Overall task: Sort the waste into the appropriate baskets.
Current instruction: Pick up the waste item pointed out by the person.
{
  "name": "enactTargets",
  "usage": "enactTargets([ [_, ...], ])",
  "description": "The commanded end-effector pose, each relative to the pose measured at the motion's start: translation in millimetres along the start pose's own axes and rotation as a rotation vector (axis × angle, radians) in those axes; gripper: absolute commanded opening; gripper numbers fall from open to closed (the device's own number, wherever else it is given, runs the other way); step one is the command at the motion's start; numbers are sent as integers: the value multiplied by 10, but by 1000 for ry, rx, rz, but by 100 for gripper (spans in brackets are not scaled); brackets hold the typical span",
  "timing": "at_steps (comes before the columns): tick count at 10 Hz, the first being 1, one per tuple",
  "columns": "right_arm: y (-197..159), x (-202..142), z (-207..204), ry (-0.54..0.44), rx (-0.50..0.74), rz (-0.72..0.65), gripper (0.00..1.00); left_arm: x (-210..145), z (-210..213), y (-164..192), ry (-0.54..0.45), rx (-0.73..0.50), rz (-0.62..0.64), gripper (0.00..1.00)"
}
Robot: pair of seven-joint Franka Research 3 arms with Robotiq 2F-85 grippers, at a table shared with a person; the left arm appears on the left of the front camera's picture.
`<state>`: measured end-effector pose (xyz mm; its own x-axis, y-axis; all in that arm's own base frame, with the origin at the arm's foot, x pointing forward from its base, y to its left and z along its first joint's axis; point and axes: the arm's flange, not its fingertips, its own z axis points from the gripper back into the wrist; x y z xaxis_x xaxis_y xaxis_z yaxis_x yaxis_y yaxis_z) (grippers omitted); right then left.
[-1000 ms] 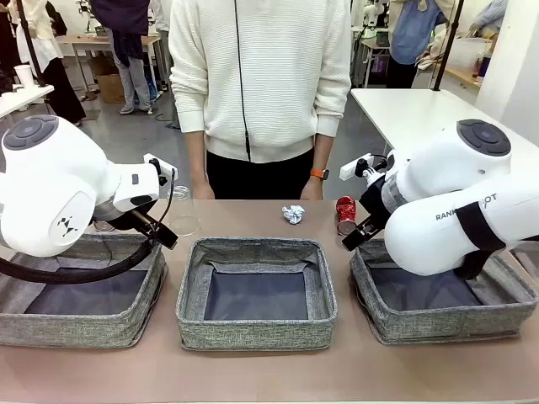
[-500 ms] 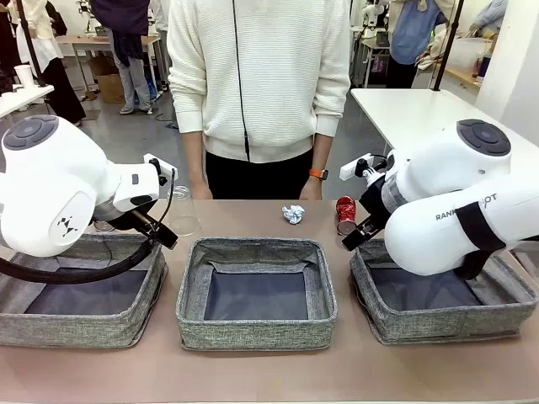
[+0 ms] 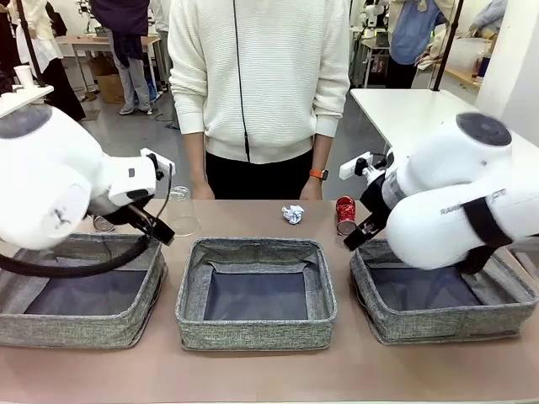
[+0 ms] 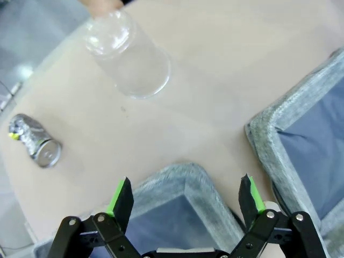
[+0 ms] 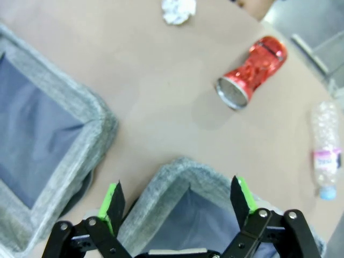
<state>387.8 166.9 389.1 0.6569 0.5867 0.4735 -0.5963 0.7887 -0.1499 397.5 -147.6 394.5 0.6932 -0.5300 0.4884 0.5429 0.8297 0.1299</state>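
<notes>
In the left wrist view my left gripper (image 4: pixel 185 201) stands open over the far corner of the left basket (image 4: pixel 180 180). Beyond it on the table are an upturned clear plastic cup (image 4: pixel 129 56) and a silver-dark can (image 4: pixel 33 141) lying on its side. My right gripper (image 5: pixel 180 201) is open above the far corner of the right basket (image 5: pixel 180 174). A crushed red can (image 5: pixel 252 70), a white paper ball (image 5: pixel 179 11) and a clear bottle (image 5: pixel 325 153) with a pink label lie past it. From the front, the paper ball (image 3: pixel 293 214) and the red can (image 3: pixel 345 214) lie behind the middle basket (image 3: pixel 256 335).
A person in a white sweater stands at the far edge, hands low at the table. The three grey baskets (image 3: pixel 80 328) sit in a row along the near half. A white side table (image 3: pixel 421 114) is at the back right.
Both arms have started moving and look blurred. The left arm has risen slightly, showing more of the silver can behind the left basket. The waste has not moved.
</notes>
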Motion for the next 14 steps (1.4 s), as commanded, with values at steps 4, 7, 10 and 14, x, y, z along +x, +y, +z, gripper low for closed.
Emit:
enactTargets([
  [4, 379, -180, 2046, -136, -107, -102, 100, -398, 1835, -300, -114, -89, -114, 100],
  [7, 200, 8, 1905, -105, -70, -98, 100, 4, 1872, -200, -106, -25, -78, 100],
  [10, 324, -85, 2166, -128, -32, -135, 100, 10, 2021, -275, -38, -331, -32, 100],
  [14, -128, -635, 3108, -387, 768, -487, 100, -558, 2483, 622, -50, -1176, 333, 100],
])
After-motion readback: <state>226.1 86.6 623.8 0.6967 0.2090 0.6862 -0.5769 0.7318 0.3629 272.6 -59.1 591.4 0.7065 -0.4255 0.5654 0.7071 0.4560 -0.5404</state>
